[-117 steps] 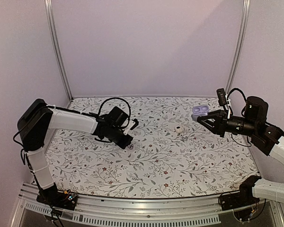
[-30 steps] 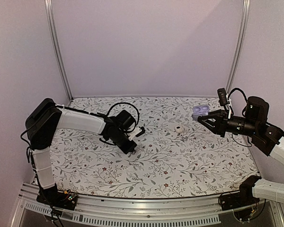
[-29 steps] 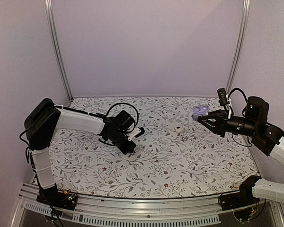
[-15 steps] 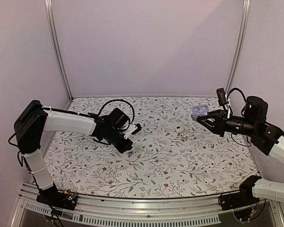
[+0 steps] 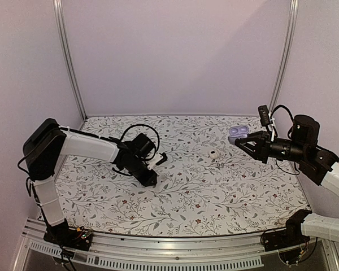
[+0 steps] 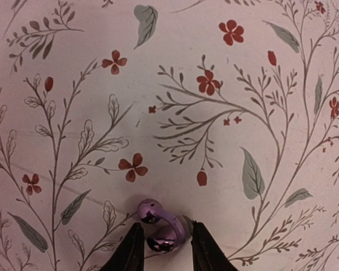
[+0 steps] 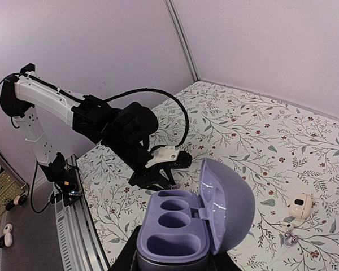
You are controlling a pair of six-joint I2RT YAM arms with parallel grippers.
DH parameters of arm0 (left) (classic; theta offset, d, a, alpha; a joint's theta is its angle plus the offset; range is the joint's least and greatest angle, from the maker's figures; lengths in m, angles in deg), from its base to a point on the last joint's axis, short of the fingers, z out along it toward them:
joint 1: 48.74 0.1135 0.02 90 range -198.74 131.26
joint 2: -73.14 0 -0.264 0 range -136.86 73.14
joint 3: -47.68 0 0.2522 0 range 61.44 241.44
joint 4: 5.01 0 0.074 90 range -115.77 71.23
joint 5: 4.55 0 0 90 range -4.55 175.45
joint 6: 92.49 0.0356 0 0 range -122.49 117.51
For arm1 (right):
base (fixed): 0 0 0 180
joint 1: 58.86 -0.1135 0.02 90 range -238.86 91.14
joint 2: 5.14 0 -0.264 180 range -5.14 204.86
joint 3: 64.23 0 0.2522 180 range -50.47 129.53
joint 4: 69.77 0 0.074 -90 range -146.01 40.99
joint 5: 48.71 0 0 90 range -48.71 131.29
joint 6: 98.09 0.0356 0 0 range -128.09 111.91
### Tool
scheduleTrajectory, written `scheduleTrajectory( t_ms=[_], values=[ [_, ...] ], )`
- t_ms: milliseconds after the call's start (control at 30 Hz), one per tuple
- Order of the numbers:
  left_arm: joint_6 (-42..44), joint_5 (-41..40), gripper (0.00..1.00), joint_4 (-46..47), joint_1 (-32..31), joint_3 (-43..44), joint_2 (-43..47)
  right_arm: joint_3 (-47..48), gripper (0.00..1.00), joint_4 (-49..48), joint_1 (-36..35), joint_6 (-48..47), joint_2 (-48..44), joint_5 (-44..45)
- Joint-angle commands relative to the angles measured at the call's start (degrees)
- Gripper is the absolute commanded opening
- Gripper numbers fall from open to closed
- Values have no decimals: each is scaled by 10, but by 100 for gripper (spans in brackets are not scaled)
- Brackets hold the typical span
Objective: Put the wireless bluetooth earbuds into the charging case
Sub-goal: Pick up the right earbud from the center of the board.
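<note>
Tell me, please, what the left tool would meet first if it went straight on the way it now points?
The purple earbud, lying on the floral table between the parted fingertips of the left tool. The table itself probably follows at once, though depth is unclear.

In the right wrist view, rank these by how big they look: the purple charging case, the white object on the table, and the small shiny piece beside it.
Largest: purple charging case, though nearness to the camera inflates it.
Then: white object.
Smallest: small shiny piece.
</note>
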Motion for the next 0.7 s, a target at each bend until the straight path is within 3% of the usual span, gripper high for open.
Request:
scheduleTrajectory(
  t_ms=[0, 133, 267, 500, 667],
  values=[
    [8, 1, 30, -26, 1, 15, -25, 4, 0, -14, 3, -2, 3, -7],
    [16, -19, 29, -42, -8, 19, -39, 5, 0, -14, 3, -3, 4, -6],
    [14, -19, 14, -41, -8, 17, -36, 6, 0, -14, 3, -3, 5, -6],
    [9, -8, 14, -31, -4, 18, -16, 6, 0, -13, 4, -4, 4, -6],
    [-1, 40, 13, 29, 2, -20, 38, 2, 0, -14, 3, -2, 1, -9]
  ],
)
